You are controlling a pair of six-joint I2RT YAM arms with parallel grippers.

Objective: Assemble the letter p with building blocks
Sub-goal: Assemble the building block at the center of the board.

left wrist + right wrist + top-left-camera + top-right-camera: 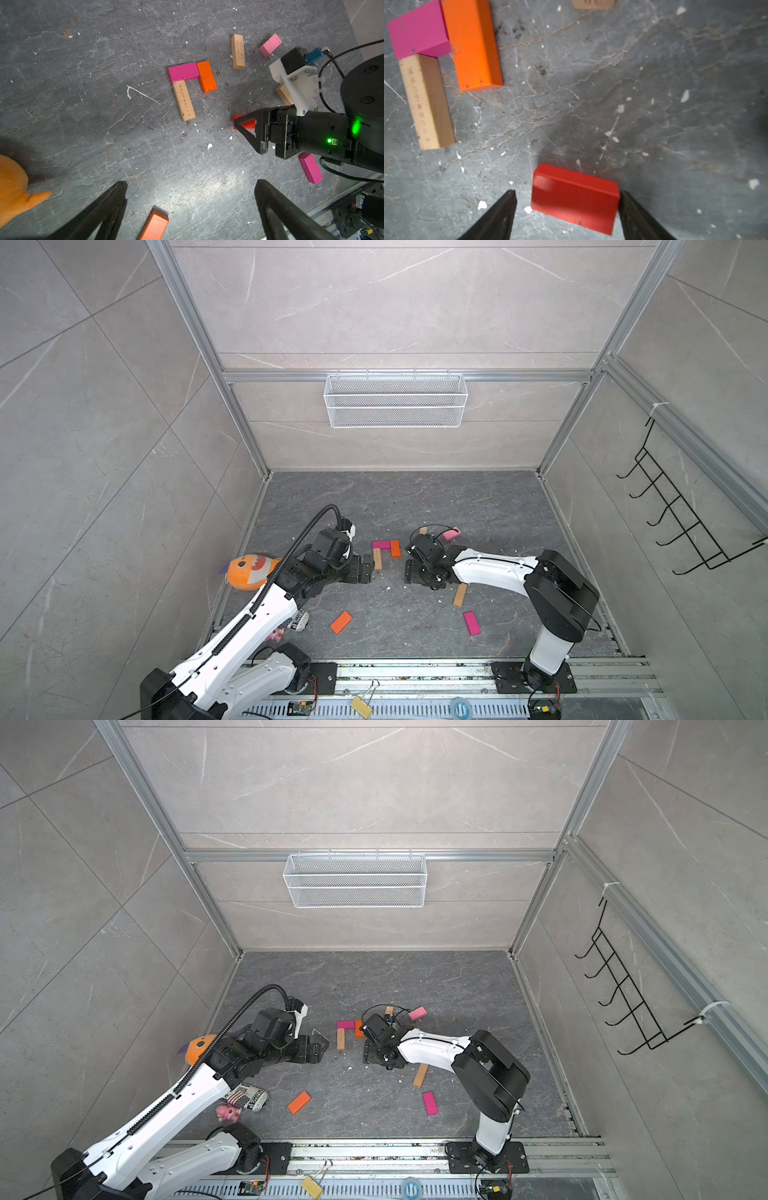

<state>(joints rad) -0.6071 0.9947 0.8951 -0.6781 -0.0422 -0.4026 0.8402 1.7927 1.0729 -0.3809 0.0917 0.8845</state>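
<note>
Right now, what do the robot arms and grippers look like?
The left arm and right arm have white shells and black joints. The left gripper and right gripper are black with pointed jaws. A ribbed black hose runs along the left arm.

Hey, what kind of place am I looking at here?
Probably a robot test cell in a lab: a left arm and right arm bolted to a metal rail, stone-look panels in an aluminium frame, and a wire basket on the back wall.

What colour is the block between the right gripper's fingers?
The block is red, clearest in the right wrist view.
</note>
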